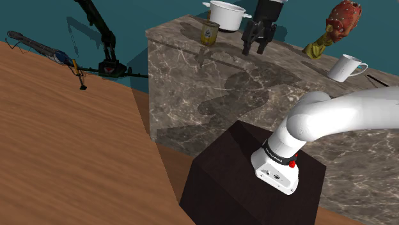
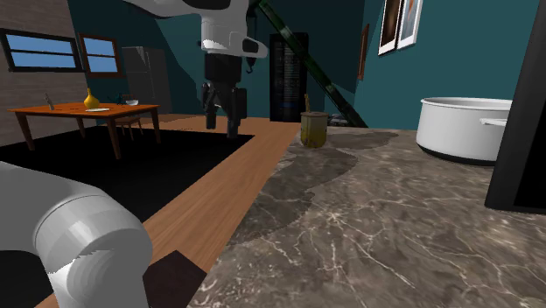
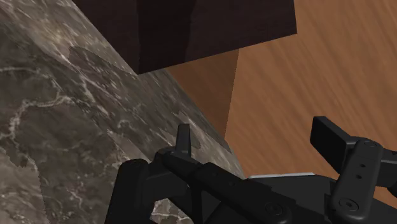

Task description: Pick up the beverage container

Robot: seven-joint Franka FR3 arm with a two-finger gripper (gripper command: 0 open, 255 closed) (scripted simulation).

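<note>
Shoulder view, upper middle: empty fingers [image 1: 247, 43], spread apart, hang over the table [image 1: 256, 83] right of the yellow can [image 1: 210, 32]; centre them around it before closing.

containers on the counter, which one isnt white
The small olive-yellow can, standing beside the pot. The pot and the handled mug are both white, so the can is the only coloured one.

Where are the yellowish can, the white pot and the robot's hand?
yellowish can [image 1: 210, 32], shoulder view, middle of its side.
white pot [image 1: 226, 16], shoulder view, front of its wall.
hand [image 1: 255, 48], shoulder view, midway between its open fingertips.
</note>
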